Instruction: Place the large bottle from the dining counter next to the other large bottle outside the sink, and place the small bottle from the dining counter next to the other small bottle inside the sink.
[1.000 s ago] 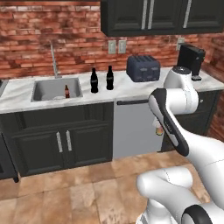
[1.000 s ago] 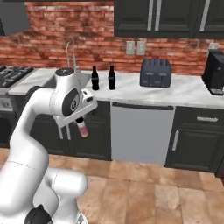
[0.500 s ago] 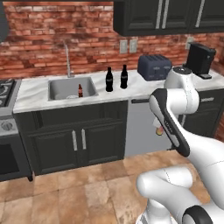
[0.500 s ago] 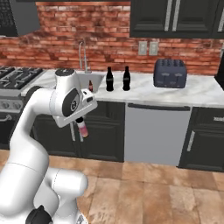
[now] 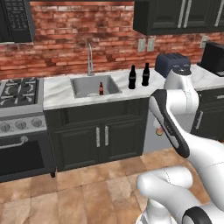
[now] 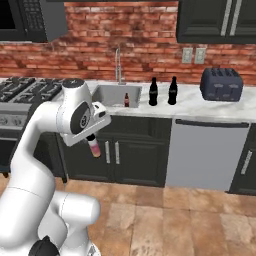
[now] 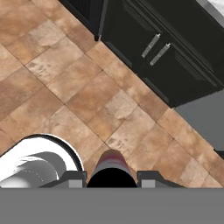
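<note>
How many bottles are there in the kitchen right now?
4: two large bottles stand side by side on the counter right of the sink, a small bottle stands inside it, and another hangs in the tool.

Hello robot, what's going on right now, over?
Gripper shut on small bottle, pointing at the floor. Two large bottles stand together beside sink; other small bottle inside it. Path to sink looks open.

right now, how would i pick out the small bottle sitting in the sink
Find the steel sink basin set in the white marble counter below the brick wall, right of the stove. Inside it, near the right wall, stands a small dark bottle with a red label. Unlike the two tall dark bottles on the counter beside the basin, it is short.
</note>
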You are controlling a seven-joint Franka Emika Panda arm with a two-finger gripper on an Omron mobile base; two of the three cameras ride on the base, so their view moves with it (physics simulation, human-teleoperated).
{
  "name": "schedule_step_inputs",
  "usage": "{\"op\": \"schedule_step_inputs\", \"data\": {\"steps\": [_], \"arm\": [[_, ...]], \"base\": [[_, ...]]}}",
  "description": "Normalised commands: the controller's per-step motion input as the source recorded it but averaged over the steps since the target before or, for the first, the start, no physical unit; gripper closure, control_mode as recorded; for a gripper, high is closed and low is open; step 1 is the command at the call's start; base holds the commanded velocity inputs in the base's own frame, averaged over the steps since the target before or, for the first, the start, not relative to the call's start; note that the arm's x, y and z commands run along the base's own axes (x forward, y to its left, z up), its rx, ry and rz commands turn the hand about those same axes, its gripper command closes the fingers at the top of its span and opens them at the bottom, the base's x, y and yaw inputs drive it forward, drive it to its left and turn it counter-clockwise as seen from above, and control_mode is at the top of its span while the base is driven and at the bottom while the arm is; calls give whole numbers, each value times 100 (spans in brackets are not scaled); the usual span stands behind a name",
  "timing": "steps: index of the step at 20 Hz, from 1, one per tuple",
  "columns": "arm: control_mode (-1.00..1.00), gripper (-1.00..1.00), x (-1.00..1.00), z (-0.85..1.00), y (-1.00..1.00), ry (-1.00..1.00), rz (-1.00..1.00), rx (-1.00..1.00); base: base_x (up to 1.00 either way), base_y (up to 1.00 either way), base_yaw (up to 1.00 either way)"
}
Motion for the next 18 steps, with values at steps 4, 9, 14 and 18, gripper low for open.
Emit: {"op": "schedule_step_inputs", "data": {"steps": [4, 9, 14, 18], "arm": [[100, 100, 0, 0, 0, 0, 0, 0], [100, 100, 0, 0, 0, 0, 0, 0], [100, 100, 0, 0, 0, 0, 0, 0], [100, 100, 0, 0, 0, 0, 0, 0]], "base": [[1, 69, -3], [22, 59, -5], [55, 37, -7], [68, 26, -5]]}}
